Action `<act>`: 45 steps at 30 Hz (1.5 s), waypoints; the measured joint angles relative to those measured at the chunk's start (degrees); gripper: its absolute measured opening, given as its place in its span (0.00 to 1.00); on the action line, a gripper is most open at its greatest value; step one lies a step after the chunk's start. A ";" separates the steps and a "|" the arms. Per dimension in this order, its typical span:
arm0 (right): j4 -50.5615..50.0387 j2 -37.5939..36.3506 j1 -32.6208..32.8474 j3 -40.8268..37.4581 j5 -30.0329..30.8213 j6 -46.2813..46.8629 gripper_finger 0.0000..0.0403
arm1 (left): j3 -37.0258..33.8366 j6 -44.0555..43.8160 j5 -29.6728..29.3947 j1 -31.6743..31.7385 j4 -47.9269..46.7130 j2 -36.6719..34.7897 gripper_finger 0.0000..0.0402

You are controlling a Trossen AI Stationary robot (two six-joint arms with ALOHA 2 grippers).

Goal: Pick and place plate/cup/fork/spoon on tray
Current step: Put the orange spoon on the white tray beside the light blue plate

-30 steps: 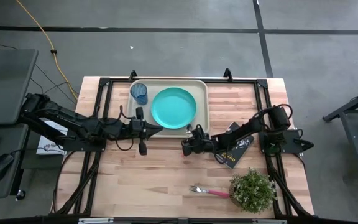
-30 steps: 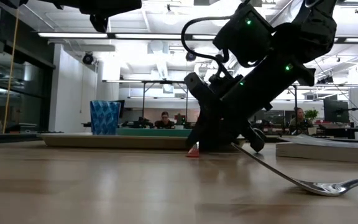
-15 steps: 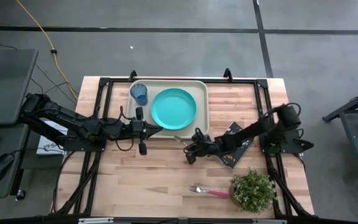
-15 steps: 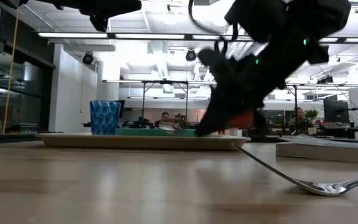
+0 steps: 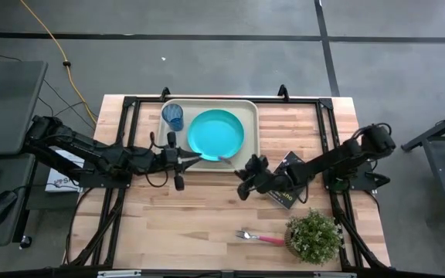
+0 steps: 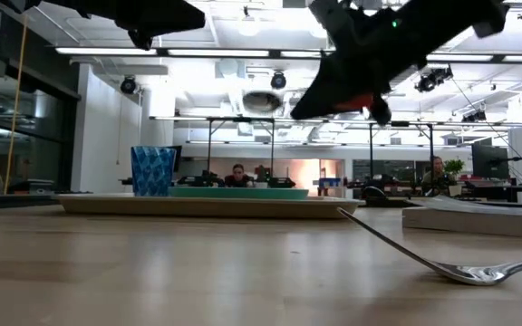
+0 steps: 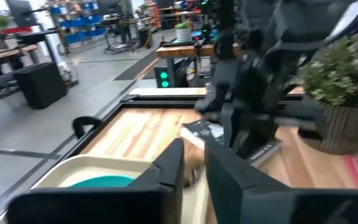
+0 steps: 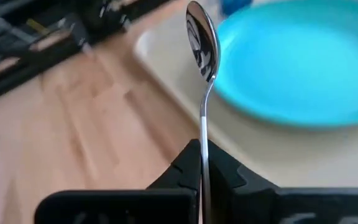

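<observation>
The cream tray (image 5: 247, 116) lies at the table's far middle and carries the turquoise plate (image 5: 215, 131) and the blue cup (image 5: 173, 116). My right gripper (image 5: 243, 176) is shut on the spoon (image 8: 202, 37) and hangs above the table just near of the tray's near edge. The spoon's bowl (image 5: 222, 159) reaches over that edge. The fork (image 5: 258, 237) lies flat near the table's near edge, its tines toward the left. My left gripper (image 5: 195, 157) hovers at the tray's near left edge, its fingers a narrow gap apart and empty. My right gripper pinches the spoon by its handle end, the thin metal stem (image 8: 202, 134) coming out from between the two fingertips. The spoon lies along the fingers and sticks out ahead of them toward the tray. A bit of orange handle (image 6: 353, 101) shows at the fingers. The spoon is lifted clear.
A black book (image 5: 293, 188) lies under my right arm, right of the tray. A potted plant (image 5: 313, 236) stands at the near right, close to the fork's handle. Bare wood lies between the tray and the fork.
My right gripper has risen from the tabletop and drawn a little toward the table's right, keeping hold of the spoon. The spoon has been lifted clear of the table, and its bowl now points over the tray's near edge.
</observation>
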 joint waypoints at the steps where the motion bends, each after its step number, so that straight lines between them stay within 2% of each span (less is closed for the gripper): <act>1: -0.30 -0.90 0.00 0.00 1.67 -0.83 0.00 | 0.00 -0.05 -0.52 0.00 -0.32 0.00 0.14; 4: -0.39 -3.51 0.00 0.00 7.39 -4.01 0.00 | 0.00 -0.58 -1.50 0.00 -0.52 0.46 0.22; 6: 2.07 -4.28 -0.15 0.00 8.81 -7.52 0.00 | -0.01 -1.17 -1.77 0.38 0.84 2.00 0.29; 9: 8.92 -4.02 -0.94 0.00 7.28 -13.33 0.00 | -0.02 -2.17 -0.07 1.98 6.65 7.15 0.37; 14: 18.61 -2.22 -2.25 0.00 4.95 -21.73 0.00 | -0.04 -2.25 7.50 5.43 20.15 18.39 0.47; 17: 22.14 -2.03 -2.64 0.00 4.10 -24.78 0.00 | -0.05 -2.56 11.53 7.08 25.58 21.08 0.48; 21: 26.50 -2.03 -2.75 0.00 0.73 -28.78 0.00 | -1.14 -4.19 17.03 8.87 30.88 21.16 0.48; 26: 30.24 -1.99 -2.81 0.00 -0.84 -32.61 0.00 | -10.17 -6.46 21.44 10.27 52.38 19.92 0.48; 30: 39.23 0.36 -4.38 0.00 -8.13 -34.25 0.00 | -17.32 -7.51 21.51 10.57 67.62 19.67 0.48; 34: 50.66 6.37 -7.77 0.00 -15.92 -34.26 0.00 | -18.24 -8.18 22.72 10.23 67.80 19.27 0.49; 37: 52.92 8.98 -10.41 0.69 -20.30 -30.79 0.00 | -17.51 -7.15 23.23 9.79 67.17 19.76 0.49; 45: 53.50 9.97 -11.11 1.25 -22.06 -29.37 0.00 | -15.22 -2.04 21.94 9.31 66.40 19.76 0.49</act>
